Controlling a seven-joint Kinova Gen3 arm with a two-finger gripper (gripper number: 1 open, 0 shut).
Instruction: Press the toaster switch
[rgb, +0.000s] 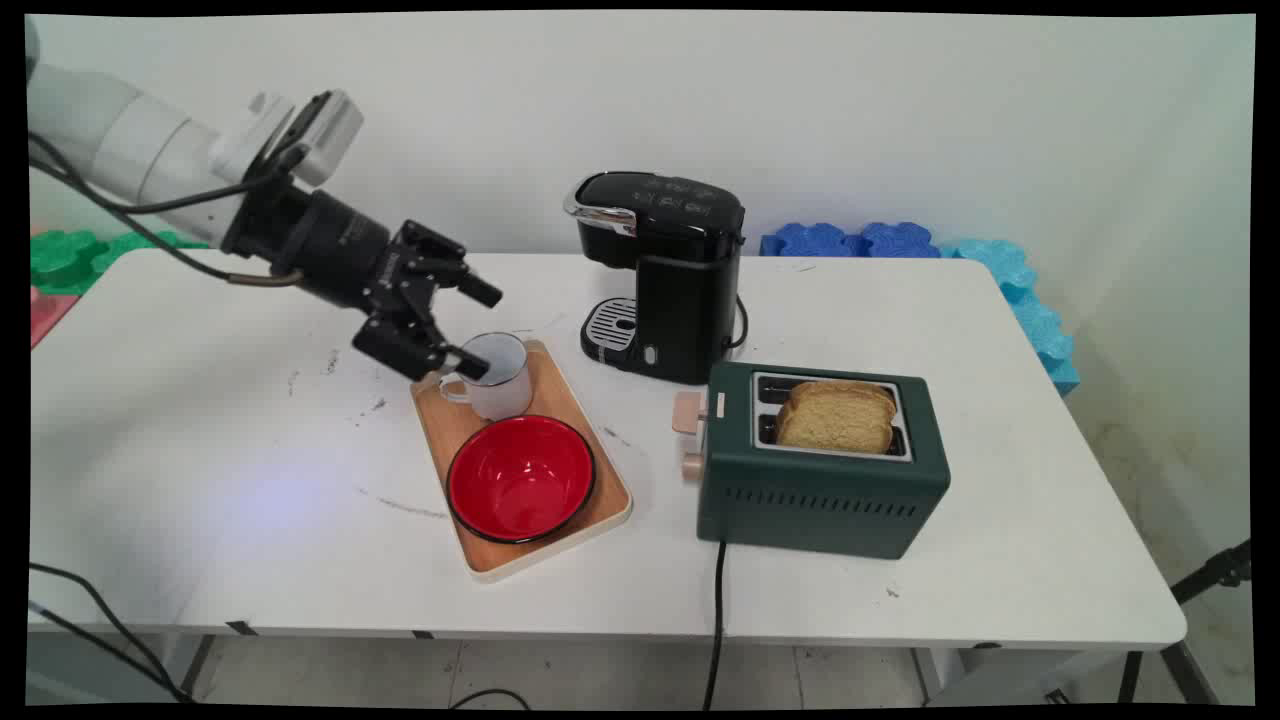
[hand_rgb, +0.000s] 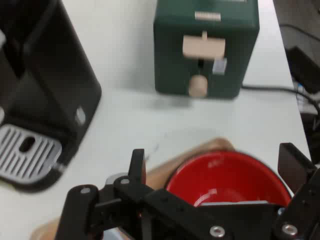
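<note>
1. We see the black two-finger gripper (rgb: 483, 328) reaching in from the left, its fingers spread wide and grasping nothing.
2. One finger (rgb: 470, 364) hovers well above the rim of a white enamel mug (rgb: 497, 375), while the other hangs above it, toward the wall.
3. The mug is a smooth cylinder with a loop handle on its left side; it stands at the far end of a rectangular wooden tray (rgb: 582, 458) with rounded corners and a pale raised edge.
4. Just in front of the mug on the same tray we find a round red bowl (rgb: 520, 479), glossy, with a thin dark rim.
5. In the hand view, the bowl (hand_rgb: 225, 176) sits between the spread fingers (hand_rgb: 137, 166).
6. Right of the tray stands a boxy dark green toaster (rgb: 822, 488) with a row of slots along its side, a beige lever and a round knob; toasted bread slices (rgb: 837, 416) stick up from its top.
7. Behind the tray stands a shiny black coffee machine (rgb: 670, 275) with a ribbed metal drip grate.
8. All of it rests on a scuffed white table (rgb: 200, 450).
</note>
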